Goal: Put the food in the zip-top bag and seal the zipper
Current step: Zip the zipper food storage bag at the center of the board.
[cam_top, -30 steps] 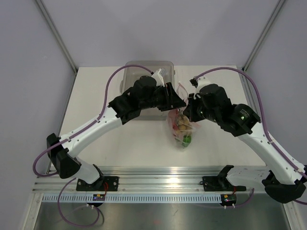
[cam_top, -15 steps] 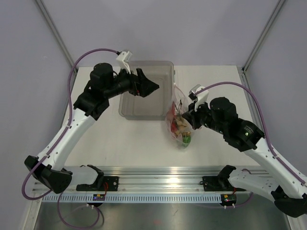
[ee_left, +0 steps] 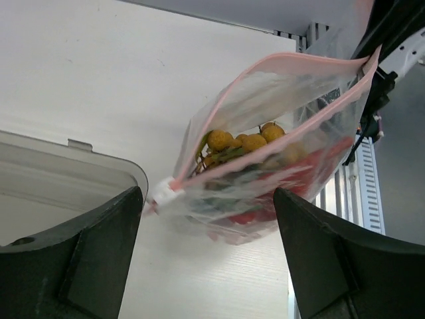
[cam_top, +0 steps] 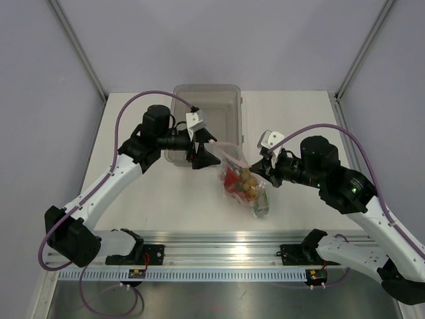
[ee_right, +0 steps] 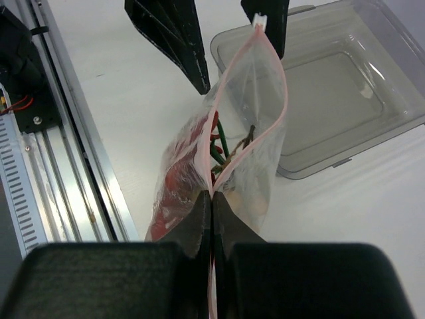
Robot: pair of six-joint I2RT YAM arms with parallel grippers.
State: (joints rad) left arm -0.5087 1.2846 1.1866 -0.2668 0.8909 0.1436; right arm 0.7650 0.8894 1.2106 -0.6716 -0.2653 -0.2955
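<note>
Though open, zip-top bag — right pincer tight on zipper, left pincer wide.

The crinkly transparent zip-top bag is held by the right arm alone and bars the middle of the white counter. One end is pinched in the closed right end effector. The other end sits inside the spread left end effector, with spare room on either side. Between its pink-red zipper strips the mouth gapes narrowly. The rigid clear grey rectangular tray blocks the far side. Bare counter lies open at the near left and far right.
</note>
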